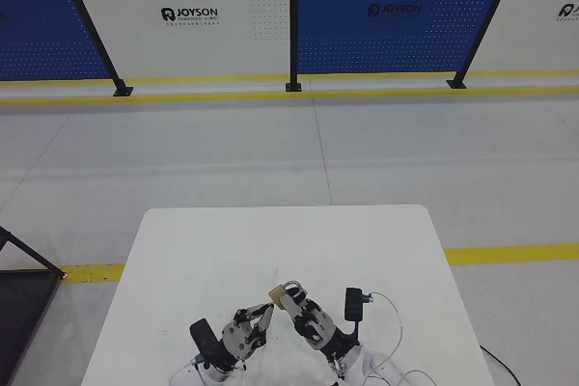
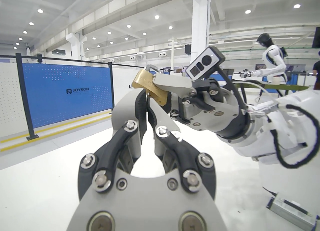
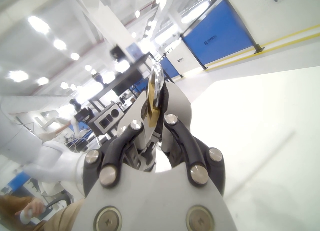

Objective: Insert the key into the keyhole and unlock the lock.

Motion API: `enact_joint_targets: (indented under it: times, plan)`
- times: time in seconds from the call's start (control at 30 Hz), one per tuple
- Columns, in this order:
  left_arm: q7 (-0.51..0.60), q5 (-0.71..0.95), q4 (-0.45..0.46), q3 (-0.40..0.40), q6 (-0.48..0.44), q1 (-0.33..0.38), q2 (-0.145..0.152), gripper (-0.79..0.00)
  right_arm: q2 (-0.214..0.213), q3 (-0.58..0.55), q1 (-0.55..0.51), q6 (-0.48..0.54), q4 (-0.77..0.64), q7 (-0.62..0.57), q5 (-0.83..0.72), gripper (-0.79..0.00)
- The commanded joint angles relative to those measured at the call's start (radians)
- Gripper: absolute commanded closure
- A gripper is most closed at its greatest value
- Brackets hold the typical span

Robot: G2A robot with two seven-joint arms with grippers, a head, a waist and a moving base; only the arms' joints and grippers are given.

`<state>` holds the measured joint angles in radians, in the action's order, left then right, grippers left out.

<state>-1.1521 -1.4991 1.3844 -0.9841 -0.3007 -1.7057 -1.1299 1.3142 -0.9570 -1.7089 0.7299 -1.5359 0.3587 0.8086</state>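
Right gripper (image 3: 157,94) clamped on the padlock (image 2: 147,83), brass body pinched between its fingers, steel shackle (image 2: 153,68) poking out past the tips. Lock held up off the table (image 1: 270,241), tilted, well in from the edges. Shackle looks seated; lock judged not yet opened.

Left gripper (image 2: 145,99) sits just beside the lock's lower end, fingertips drawn in close together, pointed at the body's underside. Key: cannot make it out between the pads; if held, it is hidden at the tips. Keyhole face also not visible.

Step in hand, by my reading: lining up for insertion, the two grippers almost touching at the lock's base, nothing confirmed entered.

Next move calls for:
- fine alignment of the left tips with the keyhole axis, lock tilt matched
- a straight, short push along that axis, right arm bracing against it
- then a wrist roll of the left arm to turn, with the right grip firm so the body does not spin with it

Surroundings: white tabletop, grey floor beyond, blue fence panels (image 1: 39,39) at the far side.
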Motion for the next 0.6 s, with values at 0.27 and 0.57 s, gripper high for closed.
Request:
enact_joint_targets:
  times: [0.27, 0.57]
  plan:
    - [-0.024, -0.116, -0.019, -0.002, 0.183, 0.016, -0.003, 0.0, -0.002, 0.004, 0.004, -0.003, 0.002, -0.001, -0.007, 0.0]
    - [-0.035, -0.226, -0.035, -0.01, 0.365, 0.026, -0.005, 0.0, -0.004, 0.007, 0.006, -0.004, 0.002, -0.002, -0.014, 0.0]
